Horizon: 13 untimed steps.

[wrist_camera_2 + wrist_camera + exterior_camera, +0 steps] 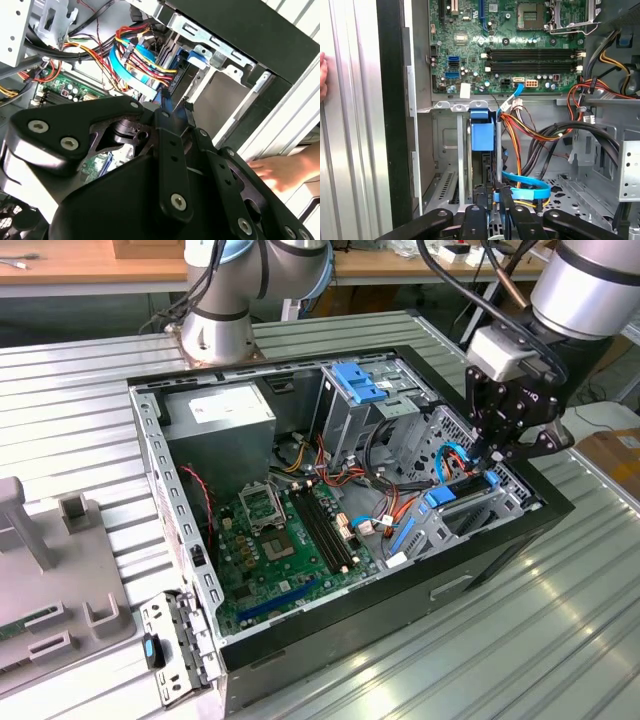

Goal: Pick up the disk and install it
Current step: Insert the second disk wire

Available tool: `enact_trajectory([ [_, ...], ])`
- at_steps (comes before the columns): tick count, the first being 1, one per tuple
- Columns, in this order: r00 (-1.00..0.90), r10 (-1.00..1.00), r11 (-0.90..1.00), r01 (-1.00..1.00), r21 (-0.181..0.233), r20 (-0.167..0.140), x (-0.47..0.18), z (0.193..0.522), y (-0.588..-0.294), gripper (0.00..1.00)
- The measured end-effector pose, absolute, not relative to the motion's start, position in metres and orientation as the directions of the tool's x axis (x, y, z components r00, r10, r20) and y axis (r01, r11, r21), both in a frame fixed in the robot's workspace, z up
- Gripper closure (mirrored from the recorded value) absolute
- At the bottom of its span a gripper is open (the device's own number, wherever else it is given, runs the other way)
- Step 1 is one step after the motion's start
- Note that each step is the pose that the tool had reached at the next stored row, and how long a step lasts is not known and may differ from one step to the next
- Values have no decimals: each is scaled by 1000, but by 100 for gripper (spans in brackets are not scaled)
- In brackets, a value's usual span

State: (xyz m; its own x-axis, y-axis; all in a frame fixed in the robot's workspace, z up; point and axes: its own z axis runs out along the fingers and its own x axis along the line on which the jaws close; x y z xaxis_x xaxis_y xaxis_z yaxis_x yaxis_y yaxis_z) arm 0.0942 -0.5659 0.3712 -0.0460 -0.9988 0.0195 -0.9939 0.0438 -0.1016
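So where is the disk (483,136) sitting?

– On edge in the drive bay (445,150) at the front corner of the computer case (520,530), with its blue bracket facing the motherboard (470,50).

And the gripper (495,197)?

– Right at the disk's outer edge. The jaws are drawn in narrow, and as far as I can judge they're still part open at that edge, not yet closed on it.

What makes this step go well?

– I'd say keeping the disk square to the bay walls, so the bracket slides rather than jams. The bundle of wires (535,132) and the flat blue cable (530,190) lie just beside it, so they could snag.

Anything else nearby?

– A person's hand (280,170) rests on the table outside the case wall, apart from the gripper
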Motion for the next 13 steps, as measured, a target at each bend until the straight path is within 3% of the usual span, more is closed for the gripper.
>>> enact_trajectory([
  [13,-46,-999,46,-997,-63,-4,98,363,-569,75],
])
